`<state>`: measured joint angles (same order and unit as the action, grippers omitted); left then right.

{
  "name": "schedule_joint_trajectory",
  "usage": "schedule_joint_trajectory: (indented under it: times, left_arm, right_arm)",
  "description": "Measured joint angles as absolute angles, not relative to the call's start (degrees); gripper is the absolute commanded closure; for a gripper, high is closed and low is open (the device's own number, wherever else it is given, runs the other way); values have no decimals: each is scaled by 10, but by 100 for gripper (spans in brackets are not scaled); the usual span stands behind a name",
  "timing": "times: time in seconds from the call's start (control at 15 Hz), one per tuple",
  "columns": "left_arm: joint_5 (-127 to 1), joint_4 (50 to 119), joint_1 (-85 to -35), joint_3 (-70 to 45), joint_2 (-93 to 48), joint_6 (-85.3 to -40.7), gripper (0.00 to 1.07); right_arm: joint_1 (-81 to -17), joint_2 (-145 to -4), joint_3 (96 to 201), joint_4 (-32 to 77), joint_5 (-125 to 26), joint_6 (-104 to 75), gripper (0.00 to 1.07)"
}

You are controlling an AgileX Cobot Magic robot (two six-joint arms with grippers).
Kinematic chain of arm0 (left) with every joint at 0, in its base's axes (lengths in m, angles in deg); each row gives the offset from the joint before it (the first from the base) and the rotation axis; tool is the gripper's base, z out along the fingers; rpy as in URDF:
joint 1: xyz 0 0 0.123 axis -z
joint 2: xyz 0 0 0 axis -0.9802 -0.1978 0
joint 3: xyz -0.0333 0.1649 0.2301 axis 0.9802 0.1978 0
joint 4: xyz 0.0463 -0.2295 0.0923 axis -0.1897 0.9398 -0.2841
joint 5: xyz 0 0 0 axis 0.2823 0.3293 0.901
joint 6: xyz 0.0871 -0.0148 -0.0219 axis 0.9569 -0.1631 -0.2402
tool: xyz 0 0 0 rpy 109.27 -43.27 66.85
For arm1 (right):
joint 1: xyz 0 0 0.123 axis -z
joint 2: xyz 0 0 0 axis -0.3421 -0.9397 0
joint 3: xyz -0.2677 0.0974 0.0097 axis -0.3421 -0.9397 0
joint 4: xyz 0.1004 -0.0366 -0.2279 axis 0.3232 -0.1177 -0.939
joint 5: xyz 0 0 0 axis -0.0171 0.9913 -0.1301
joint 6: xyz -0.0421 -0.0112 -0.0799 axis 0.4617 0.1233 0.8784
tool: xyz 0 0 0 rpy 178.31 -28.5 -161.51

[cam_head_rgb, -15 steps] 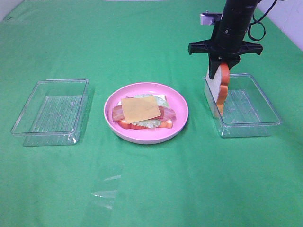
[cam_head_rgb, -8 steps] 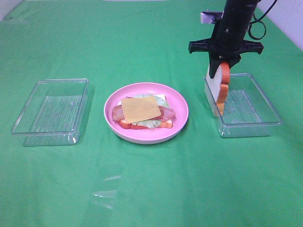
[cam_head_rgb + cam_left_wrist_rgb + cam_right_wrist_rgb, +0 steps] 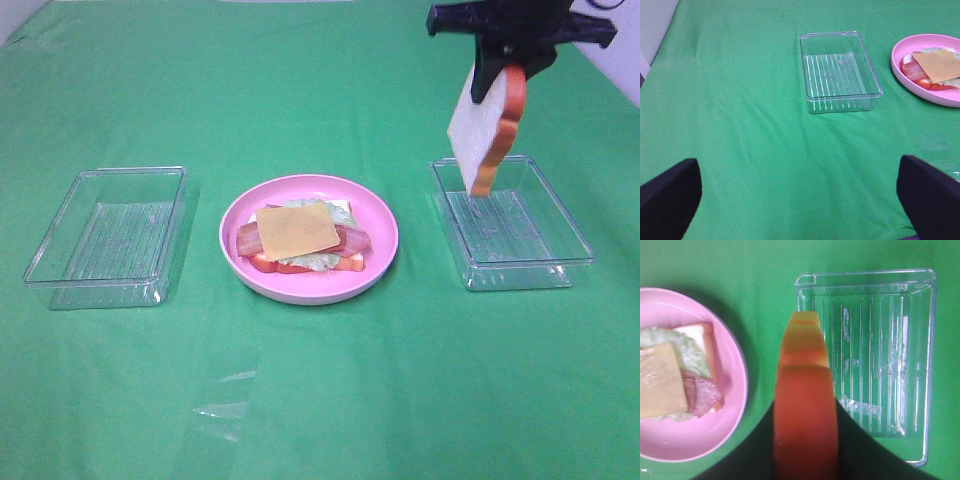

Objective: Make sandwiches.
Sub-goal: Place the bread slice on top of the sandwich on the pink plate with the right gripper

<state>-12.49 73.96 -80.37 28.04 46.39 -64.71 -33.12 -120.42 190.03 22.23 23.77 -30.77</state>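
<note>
One bread slice (image 3: 484, 125), prob. light, stiff toy, hangs edge-pinched in right gripper (image 3: 497, 78) above right tray (image 3: 577, 236) (left gripper (image 3: 800, 200) apart, idle); grip crust.

**What I cannot see from here**

My right gripper (image 3: 497, 72) is cut off by the top edge of the high view, so only its lower jaws show. In my right wrist view the bread slice (image 3: 805, 405) I hold blocks my fingertips and runs off the bottom edge. My left gripper (image 3: 800, 200) shows only as two dark finger pads (image 3: 667, 192) clipped at the corners. The pink plate (image 3: 900, 70) is cut by that view's edge, and cheese (image 3: 297, 229) hides most of the bacon beneath.
</note>
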Motion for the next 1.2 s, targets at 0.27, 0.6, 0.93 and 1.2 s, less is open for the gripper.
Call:
schedule_joint_trajectory:
  times: [0.27,0.6,0.93,1.2]
  left_arm:
    - [-125,740,-804,280,464,-647,9]
    - [-125,740,-804,280,464,-647,9]
    - [-125,740,-804,280,464,-647,9]
    - [-125,740,-804,280,464,-647,9]
  right_arm:
    - [-331,-1119,1900,253,238,-301,107]
    - [-331,-1117,1734,623,126,-73,107]
    - [-332,-1189,1667,828,92,45,107]
    - [-336,-1292,1685,915,88,88,107]
